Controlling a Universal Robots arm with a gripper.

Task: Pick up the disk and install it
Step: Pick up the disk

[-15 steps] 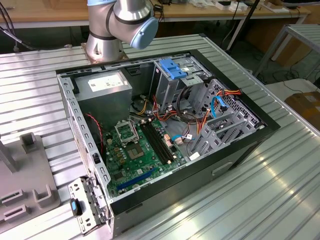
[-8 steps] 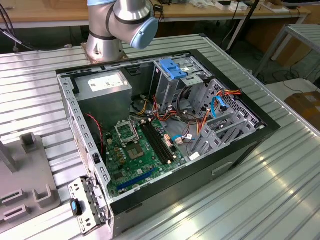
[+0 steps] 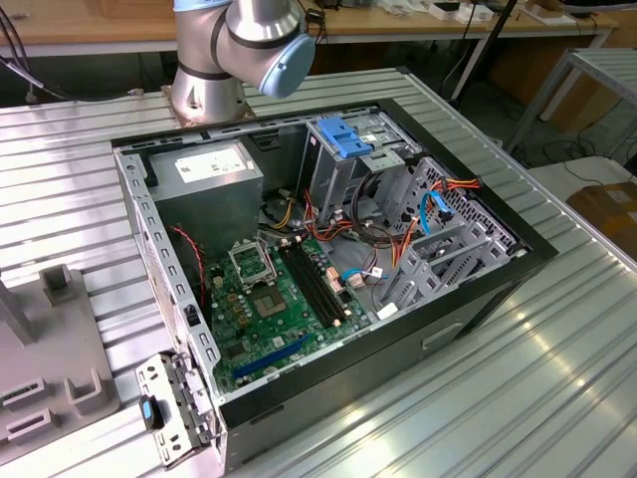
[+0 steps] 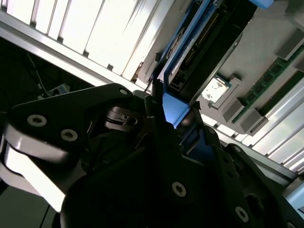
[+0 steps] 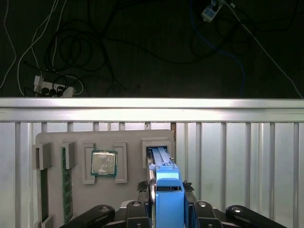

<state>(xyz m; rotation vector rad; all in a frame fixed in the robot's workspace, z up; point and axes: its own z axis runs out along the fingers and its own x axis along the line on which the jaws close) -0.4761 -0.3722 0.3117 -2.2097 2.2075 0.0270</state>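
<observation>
DESK: Where is the disk?

PHOTOGRAPHER: In the first wrist view, the disk (image 5: 168,199) stands on edge in the gripper (image 5: 166,188). The black fingers (image 5: 137,205) press on its two flat faces, pinching it. One bright blue side rail faces the camera.

DESK: Which way does it run?

PHOTOGRAPHER: Its long axis runs straight out from the gripper. The far end points at an upright pocket in the grey parts tray (image 5: 128,137). I cannot tell whether that end sits in the pocket or hangs just clear of it.

DESK: What else is on the tray?

PHOTOGRAPHER: A processor (image 5: 104,163) lies flat in the next pocket. Beyond it, a memory stick (image 5: 67,183) sits in a long slot.

DESK: And the wider scene?

PHOTOGRAPHER: In the exterior view the tray is at about eight o'clock from the open computer case (image 3: 537,254), toward the exterior view's left. Both rest on a slatted metal table (image 3: 498,398). The robot arm (image 3: 239,40) rises at eleven o'clock from the case. Inside the case, a tall grey drive cage (image 3: 343,169) stands at one o'clock.
</observation>
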